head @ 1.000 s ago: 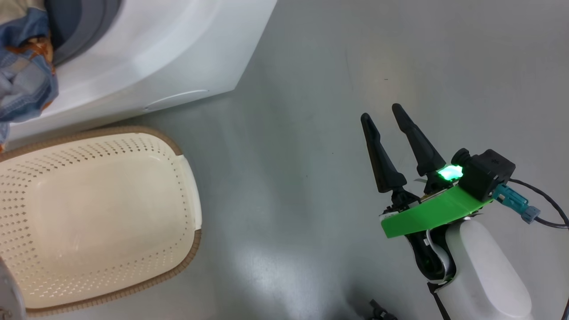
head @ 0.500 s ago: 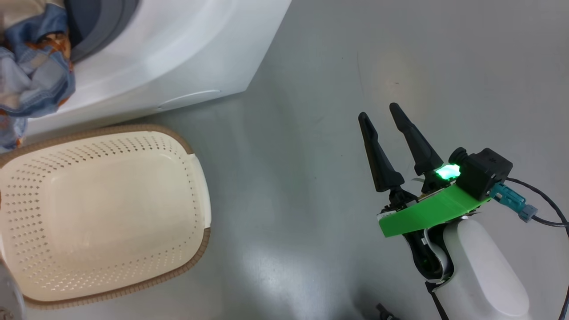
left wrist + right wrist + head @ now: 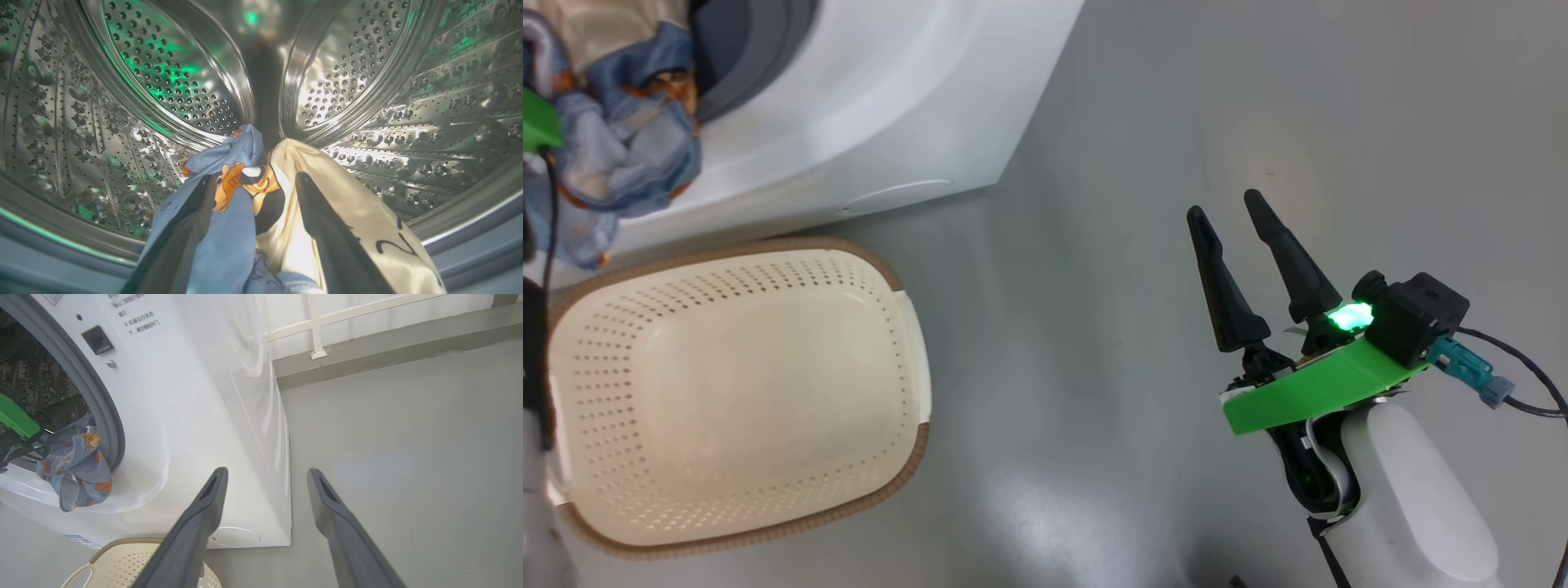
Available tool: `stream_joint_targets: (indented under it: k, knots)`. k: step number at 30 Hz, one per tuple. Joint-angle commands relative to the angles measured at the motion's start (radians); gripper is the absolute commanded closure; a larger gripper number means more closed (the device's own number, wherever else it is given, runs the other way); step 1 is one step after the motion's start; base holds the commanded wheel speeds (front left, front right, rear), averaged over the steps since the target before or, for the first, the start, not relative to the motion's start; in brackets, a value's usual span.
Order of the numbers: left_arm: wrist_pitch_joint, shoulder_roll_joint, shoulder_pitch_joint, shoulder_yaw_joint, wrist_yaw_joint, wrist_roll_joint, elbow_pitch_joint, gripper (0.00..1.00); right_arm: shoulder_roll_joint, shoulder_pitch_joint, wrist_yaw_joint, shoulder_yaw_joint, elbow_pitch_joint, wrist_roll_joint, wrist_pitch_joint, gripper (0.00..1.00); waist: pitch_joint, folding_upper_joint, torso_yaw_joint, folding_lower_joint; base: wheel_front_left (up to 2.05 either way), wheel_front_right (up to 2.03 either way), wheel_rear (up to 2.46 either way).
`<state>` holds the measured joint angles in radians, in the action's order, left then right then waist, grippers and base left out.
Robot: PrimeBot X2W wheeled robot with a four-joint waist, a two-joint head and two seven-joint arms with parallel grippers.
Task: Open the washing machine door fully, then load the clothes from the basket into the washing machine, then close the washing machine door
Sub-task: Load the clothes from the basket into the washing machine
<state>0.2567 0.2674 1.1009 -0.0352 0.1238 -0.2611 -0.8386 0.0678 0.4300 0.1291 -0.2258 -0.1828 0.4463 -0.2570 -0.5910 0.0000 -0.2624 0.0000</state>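
The left gripper (image 3: 257, 179) reaches into the washing machine (image 3: 890, 98), its two dark fingers open among the clothes (image 3: 233, 228). A light-blue garment with an orange bear print bunches between and over one finger, and a cream garment with dark lettering drapes over the other. Beyond the fingertips the perforated steel drum (image 3: 163, 61) curves around, glinting with green light. In the head view part of the blue bundle spills out of the round opening and hangs over its lower lip, down the white front panel. In the right wrist view the same fold dangles out over the grey rubber ring (image 3: 102, 412). The basket (image 3: 894, 343) stands on the floor (image 3: 1094, 367) just before the machine's front base, near the machine's front right corner, with its bare cream bottom and brown rim showing. The machine's side runs back toward the floor's far edge, where a grey skirting meets a white wall. The right gripper (image 3: 1222, 206) hangs above open floor well to the right of basket and machine, its fingers spread apart with a clear gap between them, touching nothing, a green light glowing at its wrist.
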Motion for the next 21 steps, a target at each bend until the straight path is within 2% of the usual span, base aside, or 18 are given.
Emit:
stream_joint_targets:
  k: [1, 12, 21]
  knots:
    - [0.005, 0.039, -0.032, -0.007, 0.005, -0.007, 0.039, 0.0, 0.002, -0.021, 0.002, -0.017, 0.019, -0.001, -0.005, 0.0, 0.012, 0.0, 0.013, 0.0, 0.0, 0.0, 0.0]
    - [0.005, 0.028, -0.232, -0.005, 0.006, -0.036, 0.237, 0.0, 0.006, -0.031, 0.002, -0.005, 0.022, 0.004, -0.005, 0.0, 0.036, 0.0, 0.056, 0.0, 0.0, 0.0, 0.0]
    - [0.005, -0.007, -0.466, -0.038, -0.02, -0.042, 0.506, 0.0, 0.012, -0.031, 0.002, -0.01, 0.018, 0.007, -0.005, 0.0, 0.054, 0.0, 0.072, 0.0, 0.0, 0.0, 0.0]
